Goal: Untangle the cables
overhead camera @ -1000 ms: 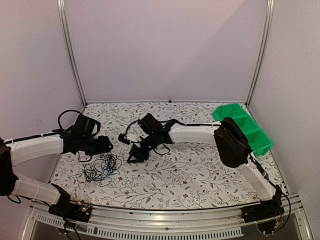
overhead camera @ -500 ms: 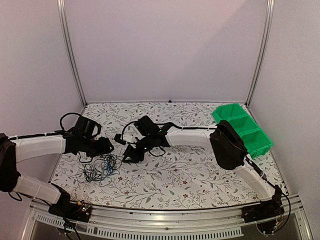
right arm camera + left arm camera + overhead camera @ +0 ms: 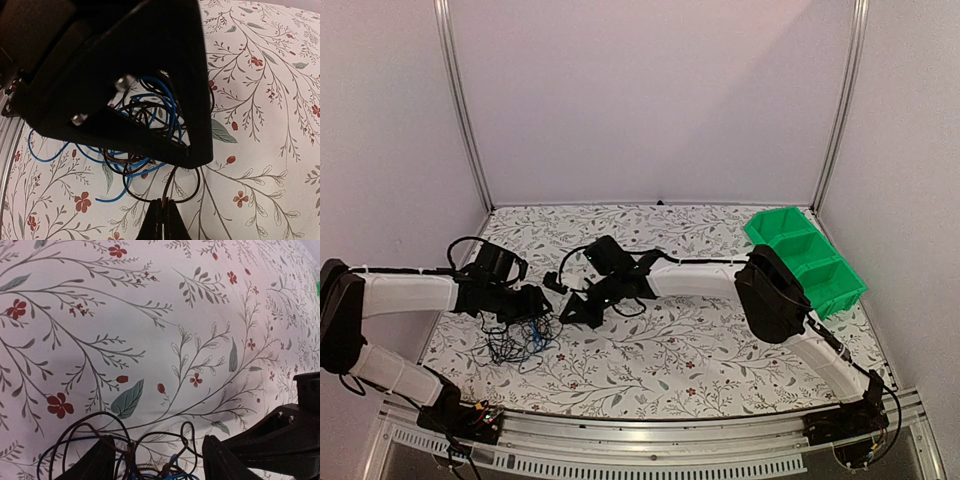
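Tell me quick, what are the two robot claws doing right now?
Left gripper: open, straddling the cables, not gripping them.
Right gripper: shut, pinching a dark strand of the cables.

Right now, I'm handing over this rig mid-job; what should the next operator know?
Left pincer: open, low over the cable tangle, loops between its jaws, gripping nothing.
Right pincer: shut on one dark cable at the tangle's edge.
Done: nothing separated; black and blue cables lie in one knot at the table's left.
Left to do: pull the pinched strand clear, probably, then free the others.
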Robot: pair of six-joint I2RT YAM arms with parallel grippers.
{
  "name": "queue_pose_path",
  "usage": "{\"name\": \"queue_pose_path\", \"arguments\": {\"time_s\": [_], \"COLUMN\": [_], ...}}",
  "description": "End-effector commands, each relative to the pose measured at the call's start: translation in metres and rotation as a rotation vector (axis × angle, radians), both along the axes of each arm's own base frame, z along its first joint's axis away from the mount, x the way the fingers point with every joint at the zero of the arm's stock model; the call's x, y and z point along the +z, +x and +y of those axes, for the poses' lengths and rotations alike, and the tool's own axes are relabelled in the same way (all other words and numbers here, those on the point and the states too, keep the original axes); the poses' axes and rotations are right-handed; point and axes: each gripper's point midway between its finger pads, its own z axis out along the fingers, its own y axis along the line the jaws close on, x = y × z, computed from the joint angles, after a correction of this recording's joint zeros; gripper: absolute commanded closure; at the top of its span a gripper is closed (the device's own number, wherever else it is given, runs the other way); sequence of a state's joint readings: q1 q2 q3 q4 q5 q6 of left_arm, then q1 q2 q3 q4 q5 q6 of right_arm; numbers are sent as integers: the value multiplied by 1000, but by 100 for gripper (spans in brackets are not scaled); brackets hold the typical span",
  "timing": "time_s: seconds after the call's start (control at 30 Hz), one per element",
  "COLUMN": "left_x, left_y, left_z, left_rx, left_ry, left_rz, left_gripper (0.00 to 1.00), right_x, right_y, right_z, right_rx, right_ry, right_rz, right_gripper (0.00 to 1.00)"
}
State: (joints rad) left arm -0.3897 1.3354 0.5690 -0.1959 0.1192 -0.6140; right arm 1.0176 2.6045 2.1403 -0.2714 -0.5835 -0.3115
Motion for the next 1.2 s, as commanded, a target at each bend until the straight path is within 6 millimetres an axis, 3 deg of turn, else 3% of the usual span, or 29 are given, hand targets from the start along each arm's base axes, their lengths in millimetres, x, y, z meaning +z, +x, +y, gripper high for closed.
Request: {"name": "queue_pose_path", "arguments": {"time_s": [0.0,0.13,0.37,0.8,0.93,1.17], "left_x": [-14,-27,-42,-68,-72,-75], "left_y": [-4,-9,-14,-24,-25,-23], "left_z": [0,3,5,21,21,24], "left_rx": [1,10,22,51,51,65], "left_ry": [-23,-15,-8,79,95,133], "left_rz": [27,53,81,122,132,133], "left_gripper": [41,41,44,50,51,52], "right_x": [60,117,179,301,354,471], "right_y": [-13,-24,-29,8,3,-22], "right_z": [2,-9,-27,-68,-82,-118], "right_rx": [60,105,146,92,97,58], "right_ry": [76,133,184,324,388,598], "right_rz": [-53,-108,-133,-326,-422,-572], "right_gripper": [100,100,100,100,100,100]}}
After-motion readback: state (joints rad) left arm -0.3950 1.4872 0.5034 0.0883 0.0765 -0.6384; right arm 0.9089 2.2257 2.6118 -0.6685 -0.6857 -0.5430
